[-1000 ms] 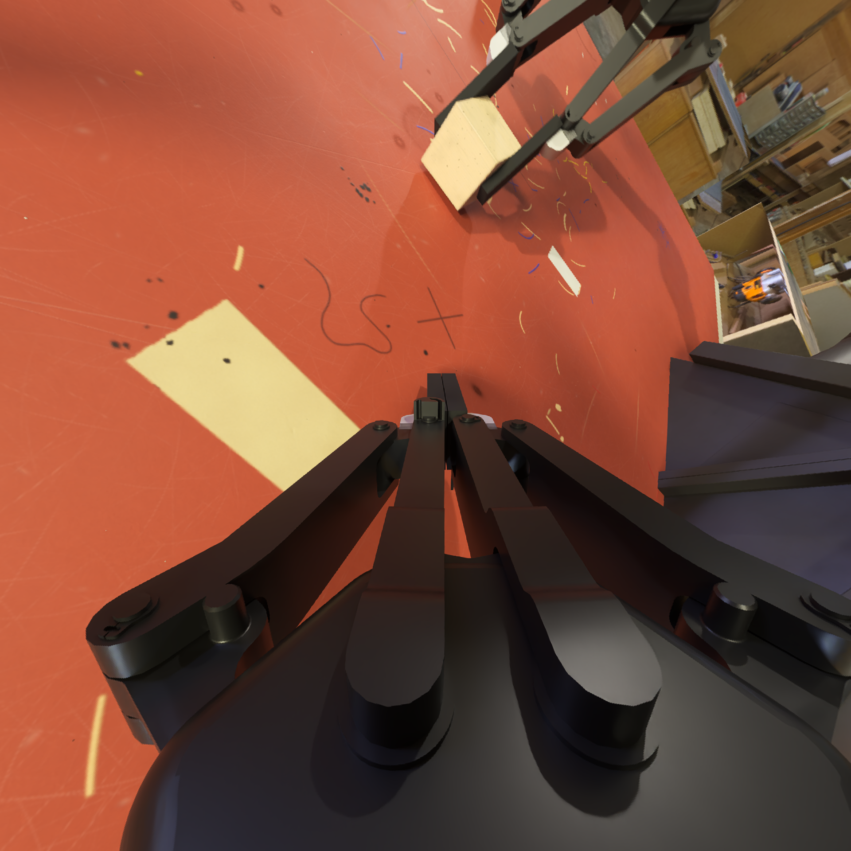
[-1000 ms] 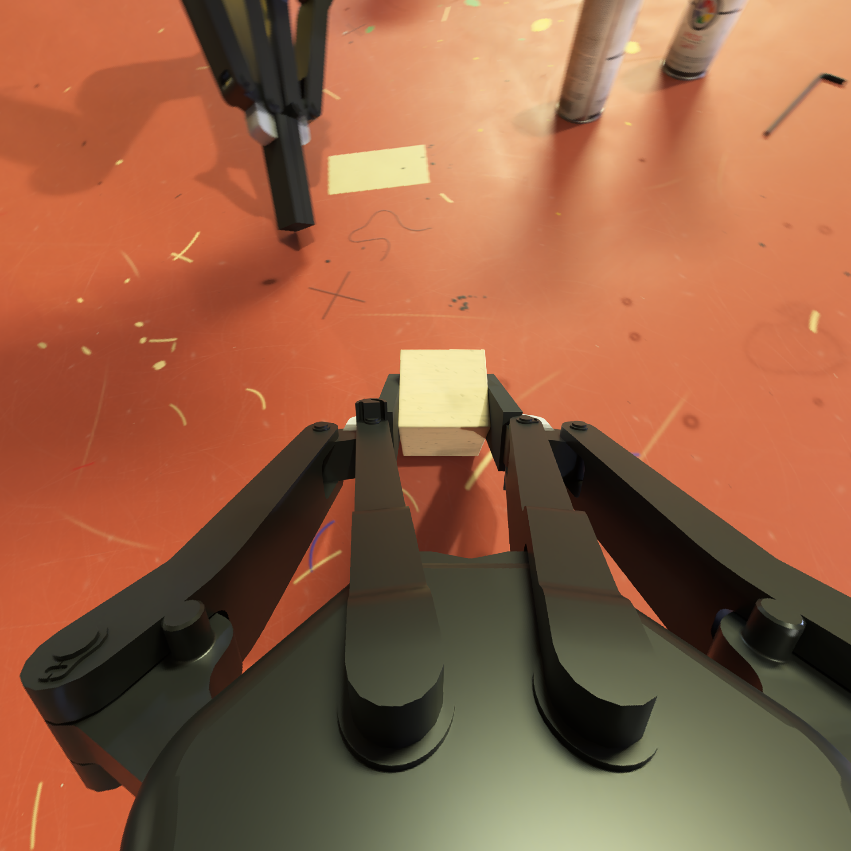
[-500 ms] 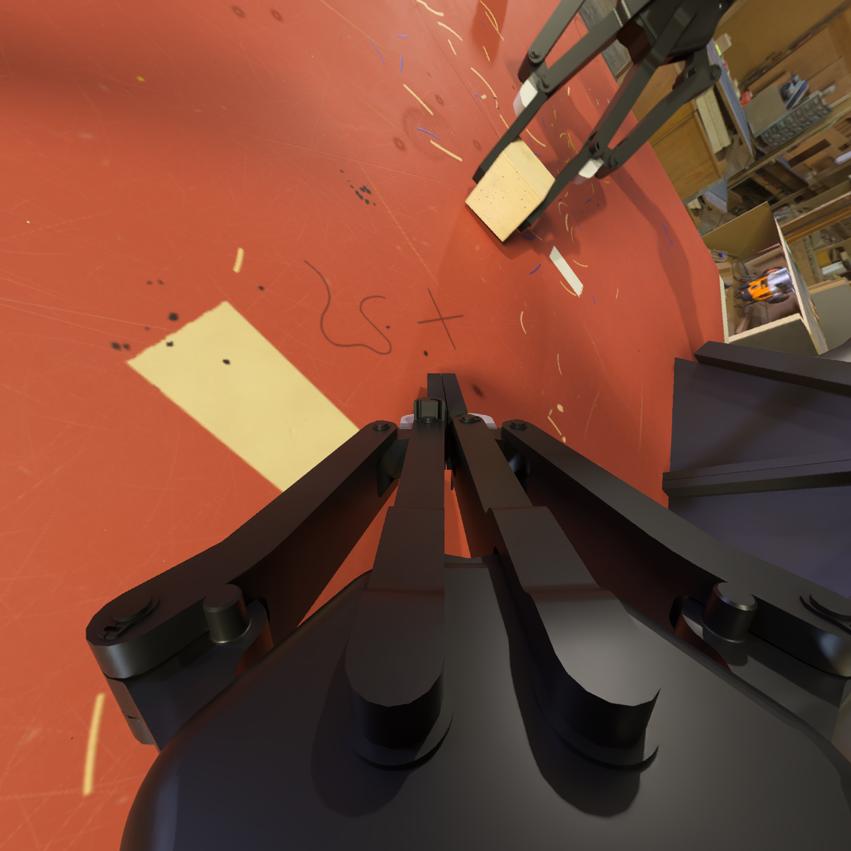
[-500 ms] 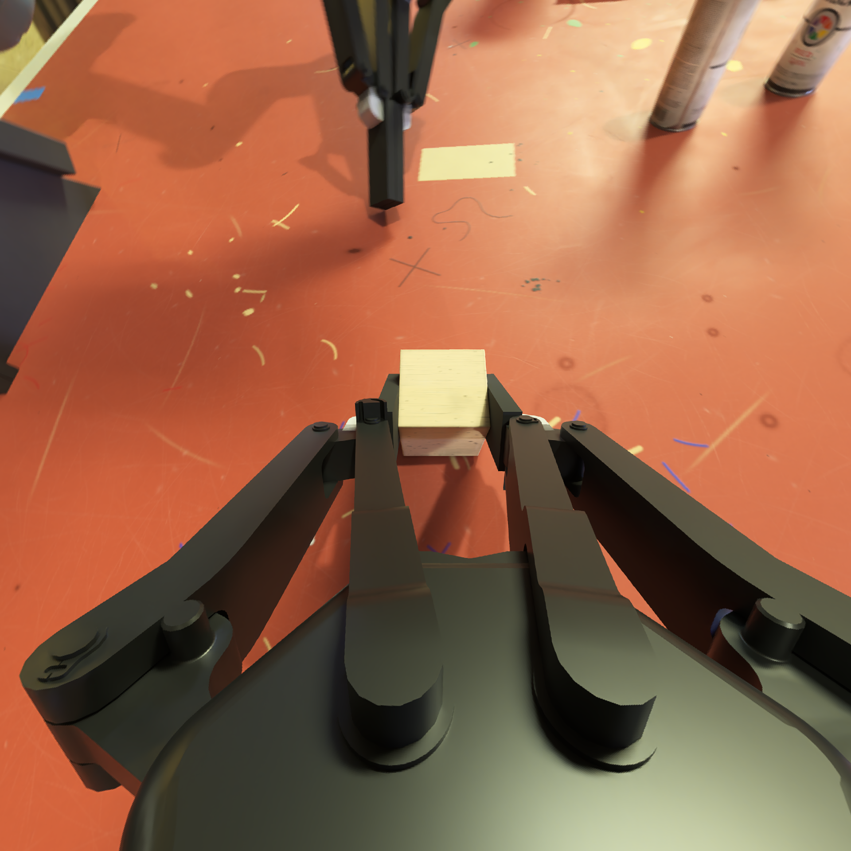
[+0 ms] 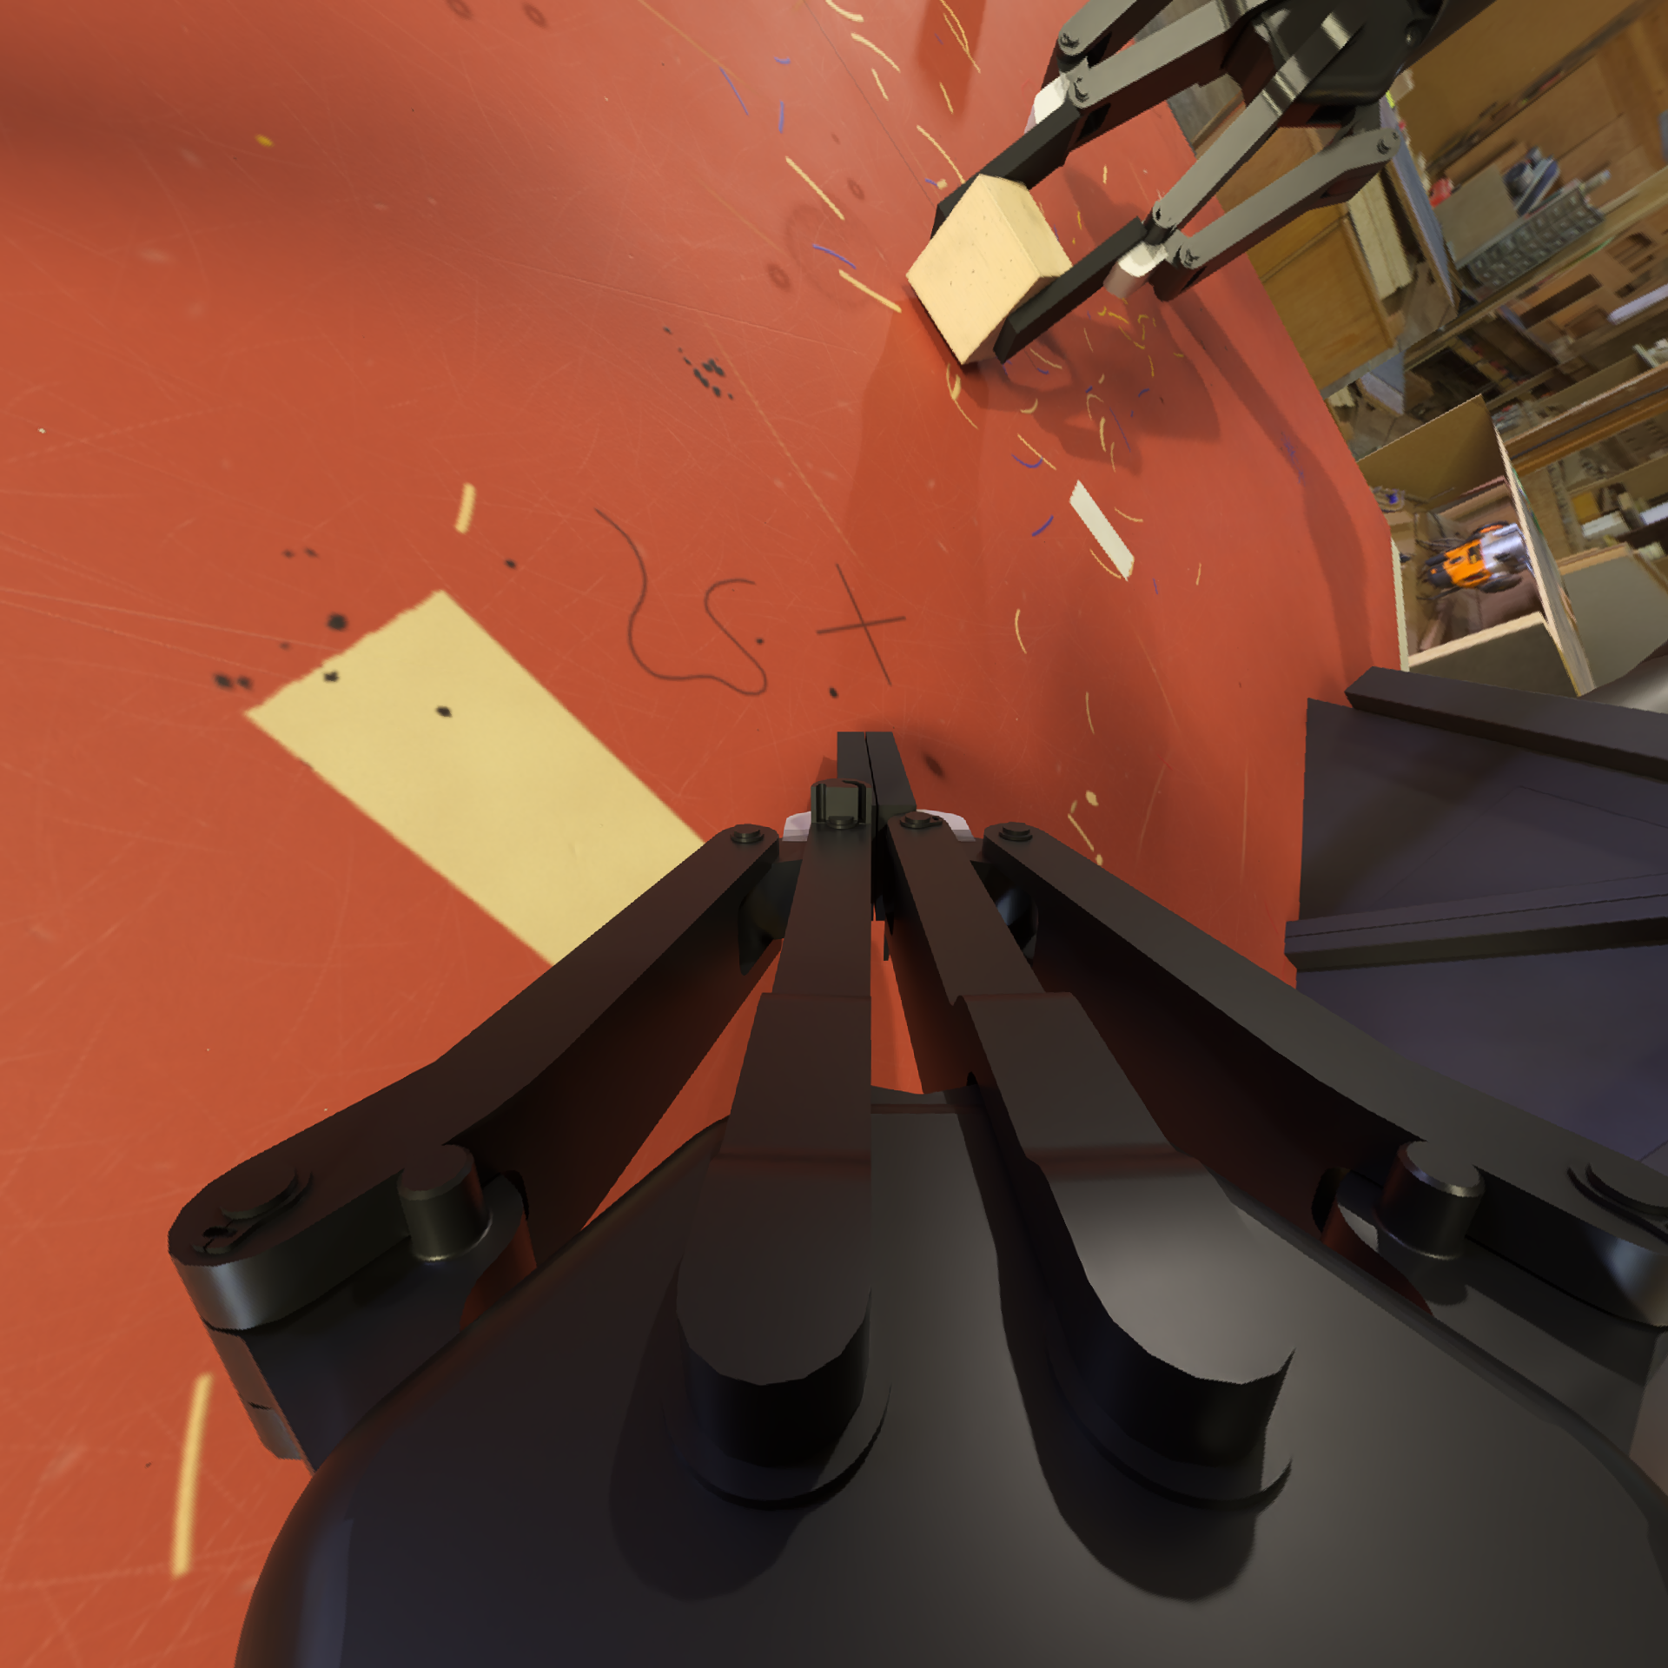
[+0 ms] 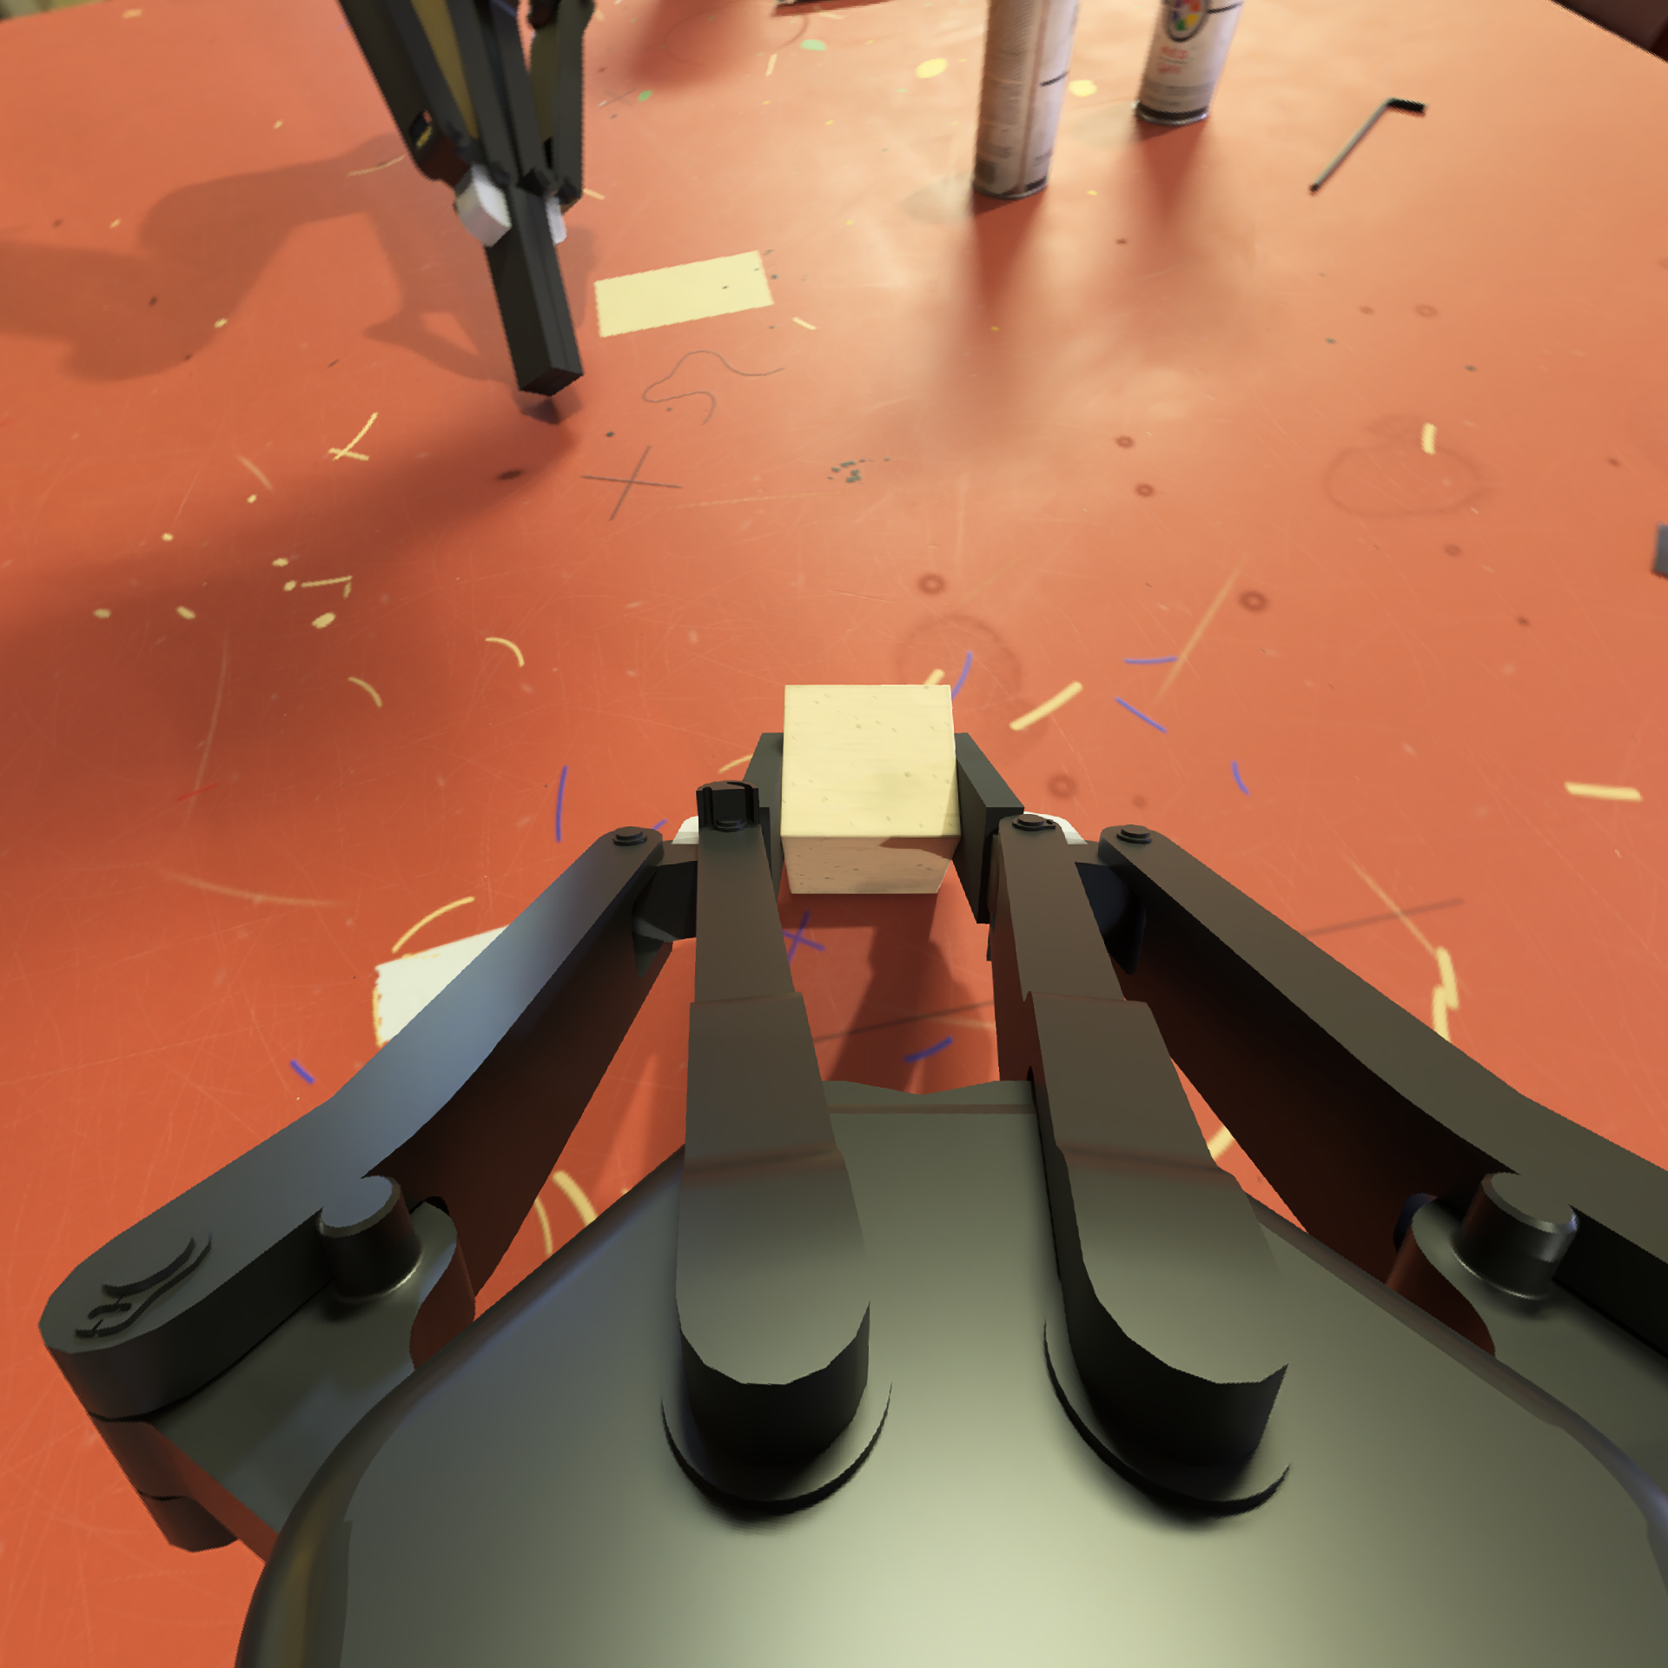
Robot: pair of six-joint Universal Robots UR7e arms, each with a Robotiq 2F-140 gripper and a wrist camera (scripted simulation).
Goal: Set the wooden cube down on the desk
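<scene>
The pale wooden cube sits between the fingers of my right gripper, which is shut on it. The cube is low over the red desk, with its shadow right under it; I cannot tell whether it touches. In the left wrist view the cube and the right gripper are at the upper right. My left gripper is shut and empty, hovering above the desk near a drawn cross. It also shows in the right wrist view at the far left.
Two spray cans and a hex key stand at the far side. A yellow tape patch lies on the desk. A dark box sits at the right by the desk edge, workshop shelves beyond.
My right gripper has moved up away from the desk with the cube still in it, and its view has tilted. The left gripper has not moved.
</scene>
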